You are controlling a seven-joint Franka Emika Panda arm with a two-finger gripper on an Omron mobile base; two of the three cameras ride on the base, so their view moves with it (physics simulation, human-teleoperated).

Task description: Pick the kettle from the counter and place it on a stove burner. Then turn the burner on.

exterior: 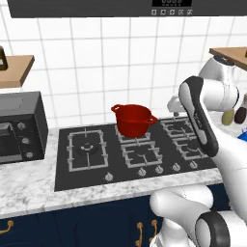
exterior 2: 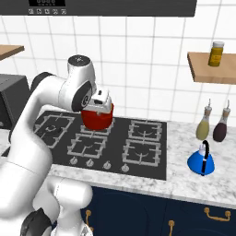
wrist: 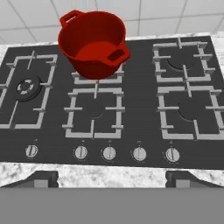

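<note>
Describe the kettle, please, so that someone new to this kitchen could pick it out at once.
Start at the black stove set into the marble counter and go along the counter to its right side. There, in front of two tall bottles, stands the kettle. It is small, rounded and bright blue with a thin black arched handle, unlike the larger red pot that sits on a rear burner.

In the left base view, the white arm covers the right end of the counter [exterior: 29, 190], leaving only a sliver of the blue kettle [exterior: 242, 137] at the picture's right edge. The microwave [exterior: 19, 128] is cut off by the left edge. In the right base view, the arm hides part of the red pot [exterior 2: 97, 119]. In the hand view, the knob [wrist: 109, 153] markings are too small to read.
</note>
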